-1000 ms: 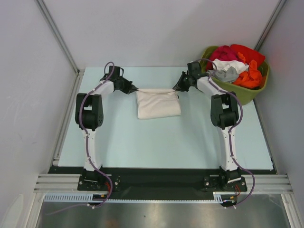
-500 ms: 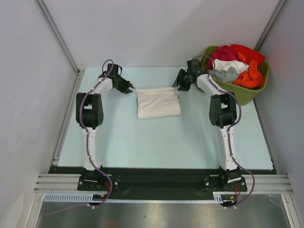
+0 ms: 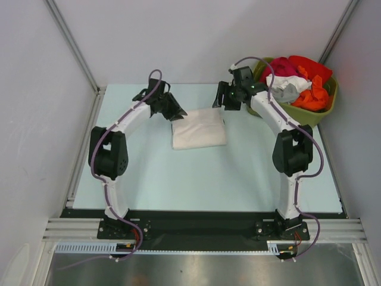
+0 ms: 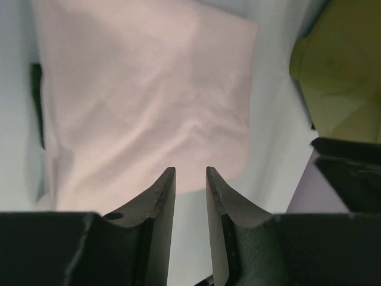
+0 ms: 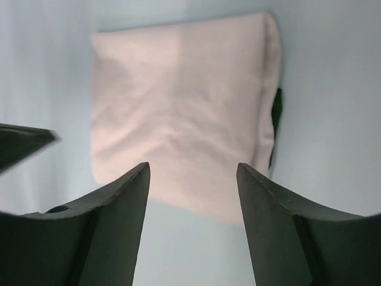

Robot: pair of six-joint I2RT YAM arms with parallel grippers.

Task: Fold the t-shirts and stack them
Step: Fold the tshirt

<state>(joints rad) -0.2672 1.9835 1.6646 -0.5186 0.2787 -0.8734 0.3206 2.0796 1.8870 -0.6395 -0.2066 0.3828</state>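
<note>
Poised empty over the folded cream-white t-shirt, with jaws narrow on the left gripper and wide on the right gripper.

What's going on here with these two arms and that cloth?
Two robot arms are folding laundry. A cream-white t-shirt lies folded into a rectangle on the table. The left gripper and right gripper hover by its far corners, fingers holding nothing. More crumpled clothes sit in the green tub nearby.
</note>
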